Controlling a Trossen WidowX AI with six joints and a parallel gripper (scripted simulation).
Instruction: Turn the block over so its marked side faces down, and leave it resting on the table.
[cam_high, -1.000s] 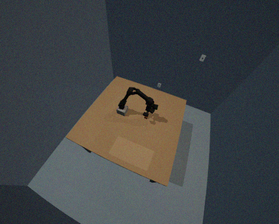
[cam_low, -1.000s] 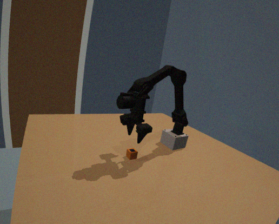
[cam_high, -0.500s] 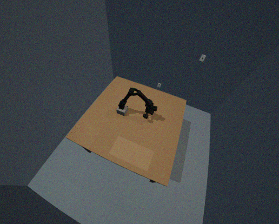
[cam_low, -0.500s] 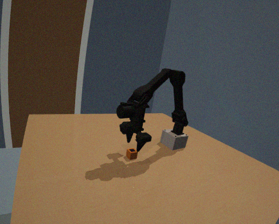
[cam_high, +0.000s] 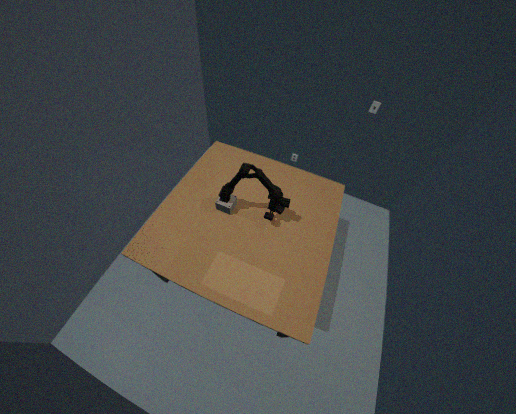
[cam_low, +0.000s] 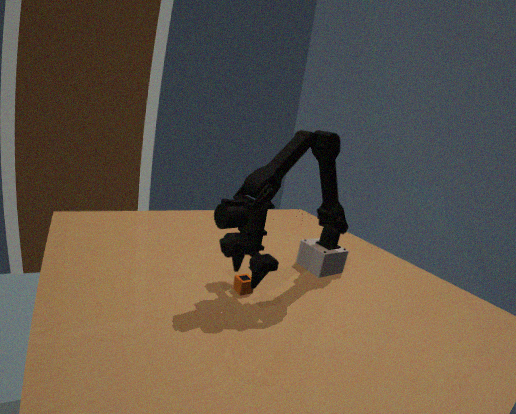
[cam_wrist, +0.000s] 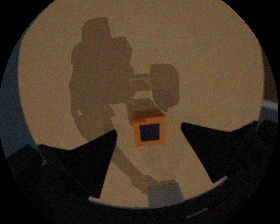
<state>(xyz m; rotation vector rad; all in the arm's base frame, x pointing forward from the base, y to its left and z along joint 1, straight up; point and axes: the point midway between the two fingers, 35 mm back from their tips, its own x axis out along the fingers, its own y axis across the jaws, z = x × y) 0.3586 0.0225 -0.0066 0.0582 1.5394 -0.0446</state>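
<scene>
The block (cam_low: 243, 286) (cam_wrist: 148, 115) is a small orange cube resting on the table (cam_low: 125, 370) (cam_high: 180, 235). Its marked side, a dark square (cam_low: 244, 277) (cam_wrist: 149, 133), faces up. My gripper (cam_low: 246, 278) (cam_wrist: 149, 130) is open and points down low over the block, with nothing held. In the wrist view one finger is left of the block and the other right, with a gap on each side. In the exterior view the right finger partly overlaps the block's edge. In the top view the arm and fingers mostly hide the block.
The arm's grey base box (cam_high: 226, 204) (cam_low: 322, 260) (cam_wrist: 165, 195) stands on the table behind the block. The arm arches from it over to the block. The arm's shadow falls across the table around the block. A paler rectangular patch (cam_high: 245, 282) shows near the table edge in the top view.
</scene>
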